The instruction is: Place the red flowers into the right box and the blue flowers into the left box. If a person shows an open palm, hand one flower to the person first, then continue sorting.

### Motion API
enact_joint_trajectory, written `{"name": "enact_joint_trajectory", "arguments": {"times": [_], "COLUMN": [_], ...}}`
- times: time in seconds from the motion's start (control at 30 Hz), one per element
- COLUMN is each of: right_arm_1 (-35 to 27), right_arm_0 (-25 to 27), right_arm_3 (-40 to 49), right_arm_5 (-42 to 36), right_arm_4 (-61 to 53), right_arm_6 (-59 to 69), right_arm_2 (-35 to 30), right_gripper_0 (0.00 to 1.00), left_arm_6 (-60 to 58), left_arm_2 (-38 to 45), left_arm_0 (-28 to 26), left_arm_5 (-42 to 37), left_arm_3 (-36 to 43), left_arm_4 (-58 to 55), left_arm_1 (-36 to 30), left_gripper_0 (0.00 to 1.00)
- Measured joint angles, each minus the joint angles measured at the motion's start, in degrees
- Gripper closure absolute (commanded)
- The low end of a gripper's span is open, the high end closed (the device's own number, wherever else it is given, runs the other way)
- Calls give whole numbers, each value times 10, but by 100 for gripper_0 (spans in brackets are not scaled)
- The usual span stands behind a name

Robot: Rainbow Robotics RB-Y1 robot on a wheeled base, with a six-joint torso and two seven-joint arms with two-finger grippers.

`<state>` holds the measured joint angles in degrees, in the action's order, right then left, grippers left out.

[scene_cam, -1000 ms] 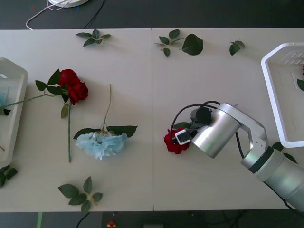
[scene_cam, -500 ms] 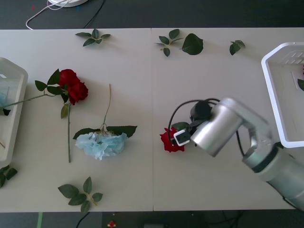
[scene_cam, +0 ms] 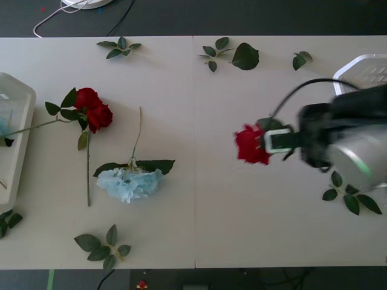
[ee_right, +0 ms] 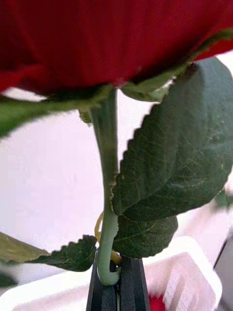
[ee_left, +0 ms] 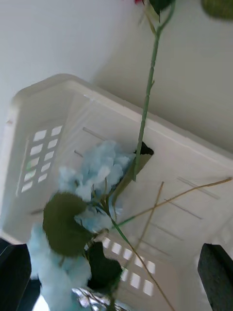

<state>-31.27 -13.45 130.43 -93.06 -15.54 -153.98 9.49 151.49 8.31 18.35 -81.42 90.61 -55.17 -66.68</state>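
your right gripper (scene_cam: 270,142), clamped on the red rose (scene_cam: 252,145), has lifted it toward the right box (scene_cam: 363,65); left fingers (ee_left: 14,272) spread, empty.

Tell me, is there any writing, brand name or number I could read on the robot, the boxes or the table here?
None: nothing readable shows.
The white baskets carry only moulded slots, no label.
The right gripper, shut on a red rose's stem, and its silver arm bear no legible marking.
The table holds flowers and loose leaves, without signs.
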Motion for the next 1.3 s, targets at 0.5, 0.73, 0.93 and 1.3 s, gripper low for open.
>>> {"name": "enact_joint_trajectory", "arguments": {"times": [0.5, 0.73, 0.93, 1.3], "right_arm_1": [-2, -37, -64, -82], "right_arm_0": [70, 3, -73, -191], "right_arm_3": [-27, -221, -363, -601], "right_arm_5": [-23, -16, 39, 206], "right_arm_4": [20, 35, 40, 99], "right_arm_6": [525, 602, 672, 672], "right_arm_2": [-248, -280, -280, -280], "right_gripper_0": [100, 100, 100, 100], "left_arm_6": [0, 0, 0, 0], "left_arm_2": [-153, -181, -188, -248], "left_arm_0": [187, 190, 191, 192], "left_arm_5": [88, 122, 138, 180], "left_arm_3": [-181, -244, -280, -287], "left_arm_4": [189, 191, 188, 158], "left_arm_1": [207, 214, 214, 225], "left_gripper_0": [0, 0, 0, 0]}}
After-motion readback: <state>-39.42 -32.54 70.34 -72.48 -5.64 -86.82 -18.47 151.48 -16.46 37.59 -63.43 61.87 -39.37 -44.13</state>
